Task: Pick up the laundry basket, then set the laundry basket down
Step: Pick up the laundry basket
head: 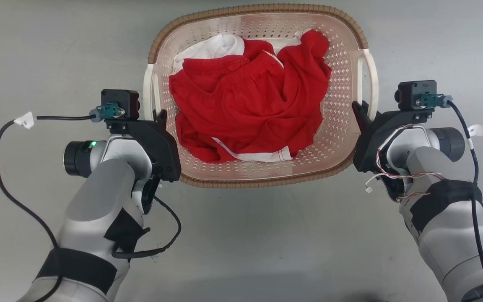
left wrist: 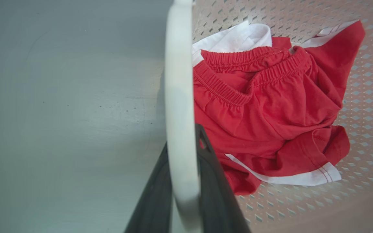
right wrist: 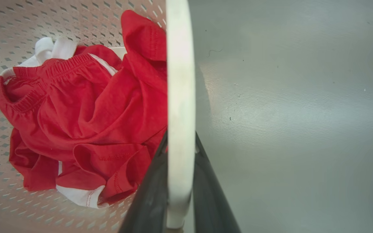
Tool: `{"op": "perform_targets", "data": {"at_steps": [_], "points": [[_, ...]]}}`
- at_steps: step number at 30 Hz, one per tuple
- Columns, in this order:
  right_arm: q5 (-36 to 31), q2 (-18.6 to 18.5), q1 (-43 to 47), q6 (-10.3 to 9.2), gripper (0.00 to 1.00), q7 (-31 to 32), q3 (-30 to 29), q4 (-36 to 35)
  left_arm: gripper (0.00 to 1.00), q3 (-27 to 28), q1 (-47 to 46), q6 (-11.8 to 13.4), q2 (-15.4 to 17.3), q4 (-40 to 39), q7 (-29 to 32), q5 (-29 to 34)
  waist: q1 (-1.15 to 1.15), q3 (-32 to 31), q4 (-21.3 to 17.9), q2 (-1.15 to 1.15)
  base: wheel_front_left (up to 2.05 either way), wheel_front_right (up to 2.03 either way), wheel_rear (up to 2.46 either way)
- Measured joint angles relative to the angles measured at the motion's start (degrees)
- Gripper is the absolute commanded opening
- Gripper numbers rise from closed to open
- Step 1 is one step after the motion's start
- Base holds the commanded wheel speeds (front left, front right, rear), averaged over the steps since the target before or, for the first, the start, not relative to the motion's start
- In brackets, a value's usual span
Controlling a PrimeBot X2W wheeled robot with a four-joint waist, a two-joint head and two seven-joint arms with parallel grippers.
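Observation:
The laundry basket [head: 258, 9], pale pink with a brown woven-look rim, lies in the upper middle of the head view. It holds red and white clothes [head: 245, 105]. My left gripper [head: 157, 115] is shut on the basket's white left handle [head: 148, 90]. In the left wrist view that handle [left wrist: 178, 97] runs between my two dark fingers [left wrist: 212, 181]. My right gripper [head: 361, 109] is shut on the white right handle [head: 371, 79]. The right wrist view shows this handle [right wrist: 180, 81] clamped between the fingers [right wrist: 206, 181]. I cannot tell whether the basket touches the floor.
Grey floor [head: 241, 243] surrounds the basket on all sides. Black cables [head: 2, 176] loop off my left forearm, and another cable [head: 474, 167] runs along my right forearm.

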Motion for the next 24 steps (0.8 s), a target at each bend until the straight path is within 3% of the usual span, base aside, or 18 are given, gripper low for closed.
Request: {"op": "perform_targets", "data": {"at_steps": [24], "points": [[0.8,1.0,-0.2,0.6,0.0,-1.3,1.3,6.3,0.0,-5.1,1.3,1.0,0.0,2.9,-1.0,-5.0,0.01,-4.2,0.1,0.0,0.0,0.0,0.0]]}}
